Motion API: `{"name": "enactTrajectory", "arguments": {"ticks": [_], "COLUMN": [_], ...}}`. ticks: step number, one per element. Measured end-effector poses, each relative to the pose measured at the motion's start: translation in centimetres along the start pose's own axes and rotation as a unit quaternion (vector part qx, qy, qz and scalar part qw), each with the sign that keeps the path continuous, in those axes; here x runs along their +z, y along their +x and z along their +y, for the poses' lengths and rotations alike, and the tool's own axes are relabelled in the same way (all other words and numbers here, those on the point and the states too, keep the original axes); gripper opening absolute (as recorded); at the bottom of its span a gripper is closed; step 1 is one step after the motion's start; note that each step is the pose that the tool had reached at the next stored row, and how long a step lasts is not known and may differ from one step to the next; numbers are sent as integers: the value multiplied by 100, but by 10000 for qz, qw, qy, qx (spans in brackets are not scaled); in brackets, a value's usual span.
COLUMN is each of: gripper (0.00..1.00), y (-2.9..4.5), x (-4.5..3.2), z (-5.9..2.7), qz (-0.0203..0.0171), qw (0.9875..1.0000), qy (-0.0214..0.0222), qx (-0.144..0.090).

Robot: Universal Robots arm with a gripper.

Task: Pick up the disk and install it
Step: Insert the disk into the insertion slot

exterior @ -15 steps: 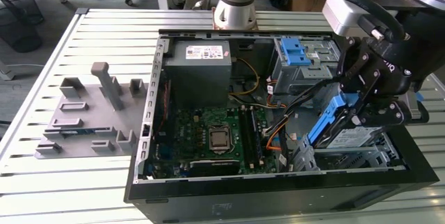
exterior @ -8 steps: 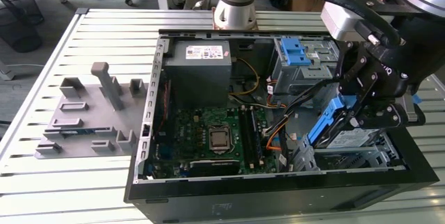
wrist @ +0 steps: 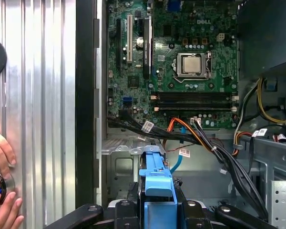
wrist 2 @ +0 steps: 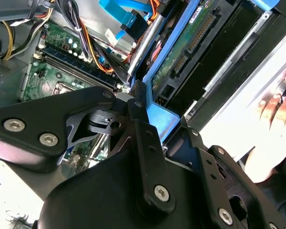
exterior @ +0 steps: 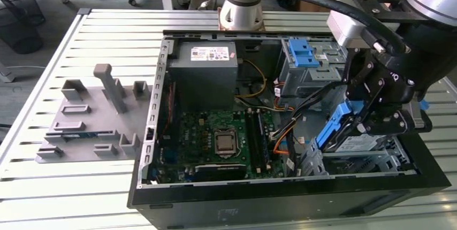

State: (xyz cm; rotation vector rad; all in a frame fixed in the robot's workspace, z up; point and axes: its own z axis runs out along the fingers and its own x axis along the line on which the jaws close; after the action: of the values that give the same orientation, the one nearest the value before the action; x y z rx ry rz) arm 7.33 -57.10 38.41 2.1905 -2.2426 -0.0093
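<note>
While the gripper [exterior: 373,124], clamped on the disk [exterior: 357,143], holds it tilted above the drive bay [exterior: 375,161], installing seems in hand, asking for careful alignment.

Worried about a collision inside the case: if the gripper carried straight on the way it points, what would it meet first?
Probably the grey drive cage just below the disk the gripper holds; depth is unclear.
</note>
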Motion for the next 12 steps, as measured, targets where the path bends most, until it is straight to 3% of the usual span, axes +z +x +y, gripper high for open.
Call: {"name": "enactTrajectory", "arguments": {"ticks": [12], "gripper": [36], "y": [0], "x": [104], "z": [-1], "qz": [0], "qw": [10000], "qy": [0], "qx": [0]}}
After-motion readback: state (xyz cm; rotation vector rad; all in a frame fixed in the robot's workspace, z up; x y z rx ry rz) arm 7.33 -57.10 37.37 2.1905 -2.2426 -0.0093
